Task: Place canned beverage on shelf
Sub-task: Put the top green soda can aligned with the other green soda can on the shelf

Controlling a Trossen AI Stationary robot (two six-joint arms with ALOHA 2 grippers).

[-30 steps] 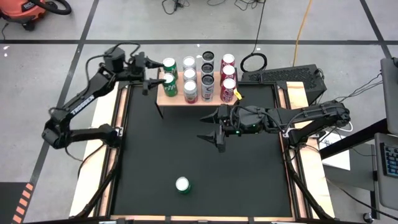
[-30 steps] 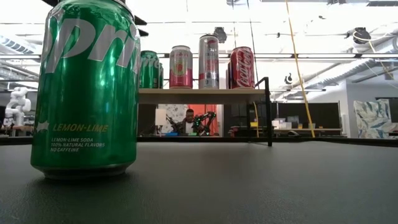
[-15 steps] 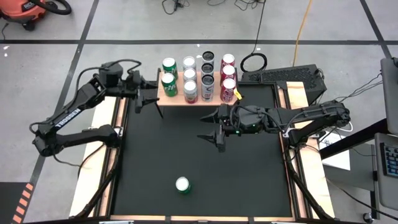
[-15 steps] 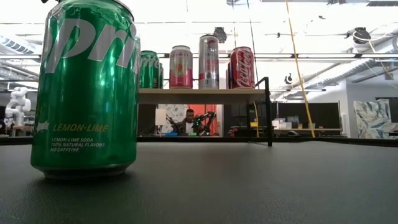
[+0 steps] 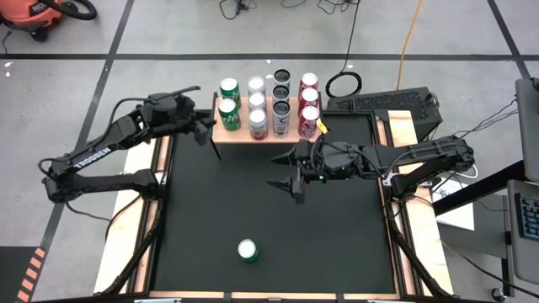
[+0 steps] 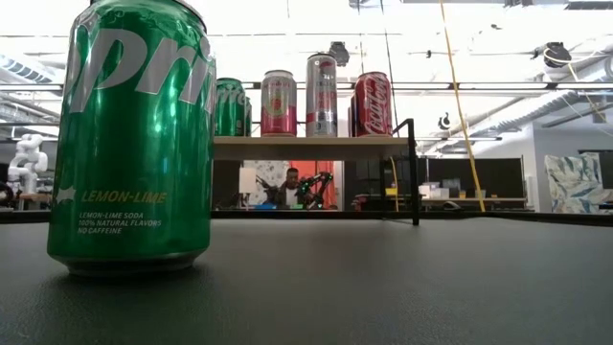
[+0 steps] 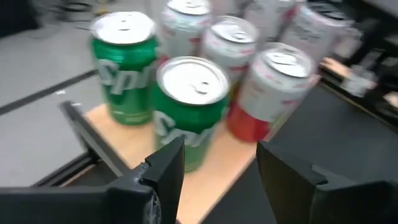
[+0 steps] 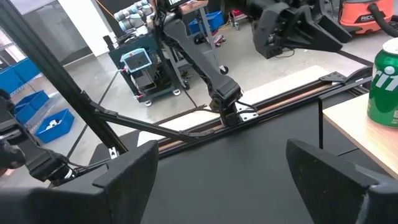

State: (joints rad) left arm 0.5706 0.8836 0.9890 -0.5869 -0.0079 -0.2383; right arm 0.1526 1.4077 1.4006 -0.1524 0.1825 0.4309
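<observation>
A green lemon-lime can (image 5: 247, 250) stands upright on its base near the black table's front edge; it fills the left of the low view (image 6: 134, 134). The shelf (image 5: 226, 135), a wood plank on black legs, stands at the table's far edge and carries several upright cans in rows, with two green ones (image 7: 189, 106) at its left end. My left gripper (image 5: 205, 132) hovers open just off the shelf's left end, with nothing between its fingers (image 7: 221, 168). My right gripper (image 5: 286, 183) hangs open over the table's middle, in front of the shelf (image 8: 224, 174).
Wooden side rails (image 5: 160, 194) run along the table's left and right edges. A wide stretch of black table (image 5: 278, 219) lies between the lone can and the shelf. In the low view a person (image 6: 290, 187) sits far off in the room behind the shelf.
My left gripper has drawn back from the green cans at the shelf's left end toward the table's near edge, rolling as it went, and its fingers have come partly together. The cans stayed on the shelf.
</observation>
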